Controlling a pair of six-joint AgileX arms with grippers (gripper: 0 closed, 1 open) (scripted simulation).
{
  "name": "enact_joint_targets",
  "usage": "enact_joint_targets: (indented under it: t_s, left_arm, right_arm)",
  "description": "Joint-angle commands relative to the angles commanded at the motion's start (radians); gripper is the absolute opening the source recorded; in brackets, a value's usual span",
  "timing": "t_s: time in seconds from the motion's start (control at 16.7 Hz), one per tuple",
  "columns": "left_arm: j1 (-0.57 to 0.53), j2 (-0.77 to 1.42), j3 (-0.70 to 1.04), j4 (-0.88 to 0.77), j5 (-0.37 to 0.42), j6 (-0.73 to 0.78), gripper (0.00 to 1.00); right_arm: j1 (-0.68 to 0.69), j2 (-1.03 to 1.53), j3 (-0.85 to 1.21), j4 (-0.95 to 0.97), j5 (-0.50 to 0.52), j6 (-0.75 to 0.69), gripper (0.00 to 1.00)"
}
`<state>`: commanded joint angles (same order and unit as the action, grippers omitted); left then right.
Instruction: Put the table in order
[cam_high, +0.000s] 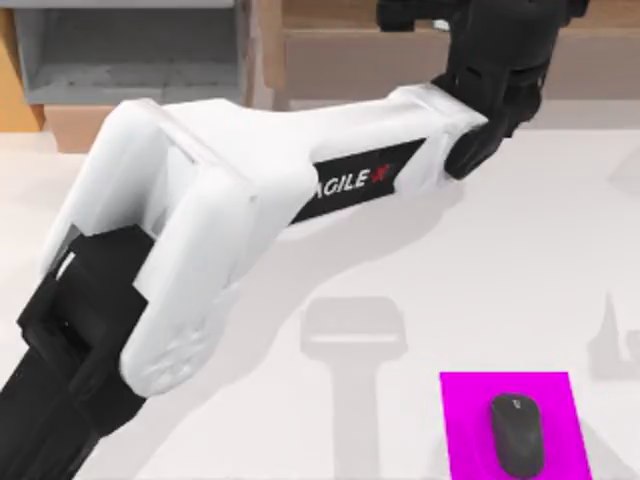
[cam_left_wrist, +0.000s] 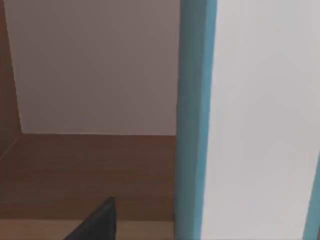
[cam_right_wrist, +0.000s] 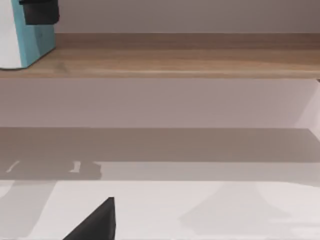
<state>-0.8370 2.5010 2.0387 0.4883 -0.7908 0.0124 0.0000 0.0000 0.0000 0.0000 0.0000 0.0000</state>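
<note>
The wide, smooth white table (cam_high: 500, 260) spreads across the top view. My left arm reaches from the near left to the far side, its gripper (cam_high: 505, 45) at the light-brown wooden shelf unit (cam_high: 340, 55); whether its fingers are spread or closed I cannot tell. Its wrist view faces a teal-edged white upright panel (cam_left_wrist: 195, 120) (standing on brown wood). At the near right, a dark grey computer mouse (cam_high: 517, 435) lies on a bright magenta rectangular mat (cam_high: 465, 420).
</note>
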Motion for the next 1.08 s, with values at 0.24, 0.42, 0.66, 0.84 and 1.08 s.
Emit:
enact_joint_targets:
  t_s: [0.24,0.42,0.66,0.84,1.08]
  left_arm:
    - [-0.005,-0.006,-0.001,0.001,0.001,0.001,1.0]
    - [0.004,0.016,0.032,-0.016,0.005,0.0,1.0]
    - [0.022,0.064,0.122,-0.059,0.022,-0.002,1.0]
    - [0.025,0.073,0.138,-0.067,0.026,-0.002,1.0]
    - [0.025,0.073,0.138,-0.067,0.026,-0.002,0.85]
  right_arm:
    - [0.0,0.0,0.0,0.0,0.0,0.0,1.0]
    - [0.0,0.0,0.0,0.0,0.0,0.0,1.0]
    - [0.0,0.0,0.0,0.0,0.0,0.0,1.0]
    - [0.0,0.0,0.0,0.0,0.0,0.0,1.0]
    - [0.0,0.0,0.0,0.0,0.0,0.0,1.0]
